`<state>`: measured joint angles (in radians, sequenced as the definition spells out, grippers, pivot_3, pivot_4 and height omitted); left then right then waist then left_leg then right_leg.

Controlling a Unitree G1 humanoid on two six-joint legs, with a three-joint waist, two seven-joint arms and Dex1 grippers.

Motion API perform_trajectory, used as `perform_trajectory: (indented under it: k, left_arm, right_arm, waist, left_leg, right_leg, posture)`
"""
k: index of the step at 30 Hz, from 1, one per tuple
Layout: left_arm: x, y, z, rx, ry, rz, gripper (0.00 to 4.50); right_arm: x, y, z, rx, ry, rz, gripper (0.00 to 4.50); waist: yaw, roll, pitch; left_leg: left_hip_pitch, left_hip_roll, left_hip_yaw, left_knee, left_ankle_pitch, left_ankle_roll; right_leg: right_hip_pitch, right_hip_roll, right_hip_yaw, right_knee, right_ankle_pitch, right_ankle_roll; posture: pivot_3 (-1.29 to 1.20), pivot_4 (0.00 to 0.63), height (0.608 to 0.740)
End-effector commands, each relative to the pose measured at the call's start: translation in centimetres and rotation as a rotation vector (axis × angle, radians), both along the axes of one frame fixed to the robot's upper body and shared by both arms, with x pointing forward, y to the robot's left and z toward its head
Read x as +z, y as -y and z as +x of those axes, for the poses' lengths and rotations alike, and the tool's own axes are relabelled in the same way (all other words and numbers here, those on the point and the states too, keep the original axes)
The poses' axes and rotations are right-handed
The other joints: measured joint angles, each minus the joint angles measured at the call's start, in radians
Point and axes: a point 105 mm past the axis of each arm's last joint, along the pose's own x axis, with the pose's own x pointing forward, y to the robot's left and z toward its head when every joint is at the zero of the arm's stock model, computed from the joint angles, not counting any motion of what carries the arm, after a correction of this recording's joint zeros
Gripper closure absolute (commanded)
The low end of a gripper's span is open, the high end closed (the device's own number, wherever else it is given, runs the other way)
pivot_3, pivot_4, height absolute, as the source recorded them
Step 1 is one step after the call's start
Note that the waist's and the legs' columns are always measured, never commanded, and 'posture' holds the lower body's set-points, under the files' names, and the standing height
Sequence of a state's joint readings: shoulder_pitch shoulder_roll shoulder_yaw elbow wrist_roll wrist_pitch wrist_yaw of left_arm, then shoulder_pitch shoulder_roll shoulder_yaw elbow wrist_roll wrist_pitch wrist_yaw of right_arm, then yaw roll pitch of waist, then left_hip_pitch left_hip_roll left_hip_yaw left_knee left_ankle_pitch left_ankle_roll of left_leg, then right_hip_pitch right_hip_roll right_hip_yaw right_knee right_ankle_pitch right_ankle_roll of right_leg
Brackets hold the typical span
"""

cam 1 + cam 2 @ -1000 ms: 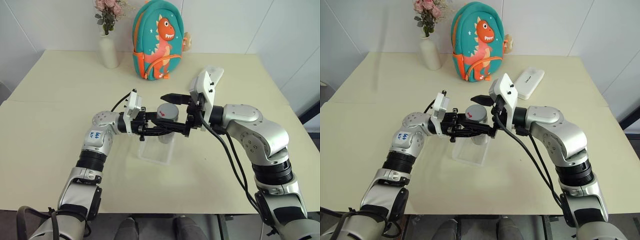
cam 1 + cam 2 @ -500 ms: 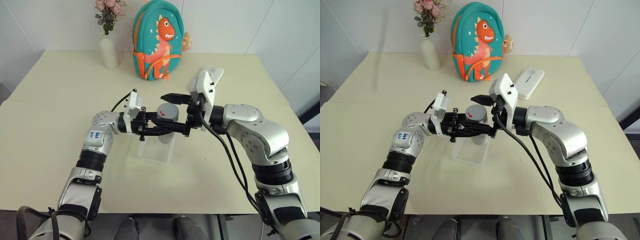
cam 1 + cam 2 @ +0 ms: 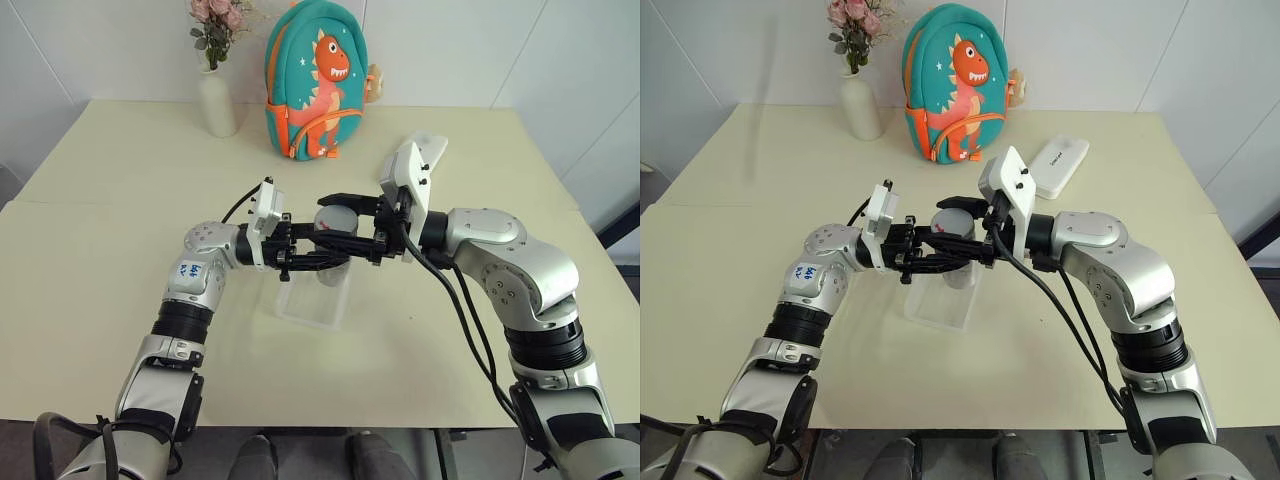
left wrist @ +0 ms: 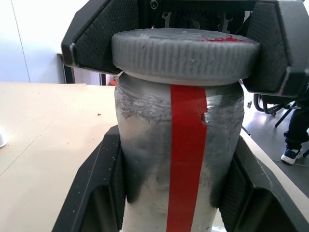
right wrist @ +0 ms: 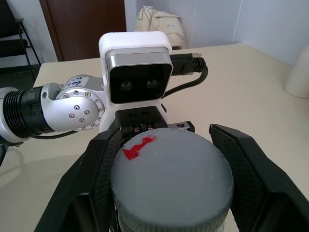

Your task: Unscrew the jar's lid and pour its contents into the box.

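The small jar [image 3: 333, 268], with a red tape stripe down its side [image 4: 186, 159], hangs upright just above the clear box [image 3: 300, 312] at the table's middle. My left gripper [image 3: 330, 260] comes in from the left, level, and is shut on the jar's body, its fingers [image 4: 104, 188] pressed to both sides. My right gripper [image 3: 338, 218] reaches in from the right and is shut on the grey lid [image 5: 171, 179], which carries a red mark. Its fingers [image 5: 104, 174] clamp the ribbed rim [image 4: 186, 55]. The contents cannot be made out through the cloudy wall.
A white vase with pink flowers [image 3: 217, 100] and a teal dinosaur backpack [image 3: 312, 85] stand at the back of the table. A flat white case [image 3: 1058, 165] lies at the back right. Bare tabletop surrounds the box on all sides.
My right gripper's fingers, spread wide around the lid a second ago, have closed onto it. Both arms and the jar have stayed in place.
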<state>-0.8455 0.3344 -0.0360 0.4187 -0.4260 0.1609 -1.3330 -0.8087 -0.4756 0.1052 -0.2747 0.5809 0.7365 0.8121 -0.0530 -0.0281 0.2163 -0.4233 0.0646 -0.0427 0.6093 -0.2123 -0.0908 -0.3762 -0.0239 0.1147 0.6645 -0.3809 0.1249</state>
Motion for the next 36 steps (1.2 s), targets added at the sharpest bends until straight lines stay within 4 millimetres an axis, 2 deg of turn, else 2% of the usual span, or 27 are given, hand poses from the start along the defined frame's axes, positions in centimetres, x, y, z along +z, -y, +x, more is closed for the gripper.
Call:
perform_trajectory:
  k: [1,5,12,17,24,30,36]
  left_arm:
    - [0.0,-0.1,-0.5,-0.014,0.042,0.014,2.52]
    - [-0.5,-0.1,-0.6,-0.017,0.021,0.018,2.52]
    - [-1.2,-0.1,-0.9,-0.025,-0.001,0.029,2.52]
    - [-2.2,0.0,-1.4,-0.044,-0.032,0.050,2.52]
    - [-3.1,0.2,-2.1,-0.062,-0.045,0.068,2.52]
    - [-2.4,0.3,-1.9,-0.046,-0.024,0.039,2.52]
    - [0.1,0.4,-1.7,-0.028,0.038,-0.010,2.52]
  right_arm:
    - [2.9,0.3,-1.0,0.022,0.107,0.052,1.92]
    - [4.4,0.4,-1.3,0.044,0.133,0.076,1.92]
    - [4.7,0.6,-1.3,0.054,0.143,0.065,1.92]
    - [5.9,0.7,-1.2,0.067,0.153,0.087,1.92]
    - [6.5,0.9,-0.9,0.073,0.178,0.074,1.92]
    - [6.3,1.2,-0.7,0.069,0.184,0.058,1.92]
    - [6.4,2.2,-0.4,0.017,0.185,0.061,1.92]
  waist:
    - [0.000,0.000,0.000]
    - [0.000,0.000,0.000]
    - [0.000,0.000,0.000]
    - [-0.001,0.000,0.000]
    - [0.000,0.002,0.000]
    - [0.000,0.002,0.000]
    - [0.001,0.002,0.000]
  left_leg:
    - [0.000,0.000,0.000,0.000,0.000,0.000]
    - [0.000,0.000,0.000,0.000,0.000,0.000]
    - [0.000,0.000,0.000,0.000,0.000,0.000]
    - [0.000,0.000,0.000,0.000,0.000,0.000]
    - [0.000,0.000,0.000,0.000,0.000,0.000]
    - [0.000,0.000,0.000,0.001,0.000,0.000]
    - [0.000,0.000,0.000,0.001,0.000,0.000]
  right_leg:
    - [0.000,0.000,0.000,0.000,0.000,0.000]
    - [0.000,0.000,0.000,0.000,0.000,0.000]
    - [0.000,0.000,0.000,0.000,0.000,0.000]
    - [0.000,0.000,0.000,0.000,0.000,0.000]
    - [0.000,0.000,-0.001,0.000,0.000,0.000]
    - [0.000,0.000,0.000,0.001,0.000,0.000]
    - [0.000,0.000,0.000,0.000,0.000,0.000]
  posture:
    - [0.00,0.150,0.740]
    - [0.00,0.150,0.740]
    - [0.00,0.150,0.740]
    - [0.00,0.150,0.740]
    - [0.00,0.150,0.740]
    - [0.00,0.150,0.740]
    - [0.00,0.150,0.740]
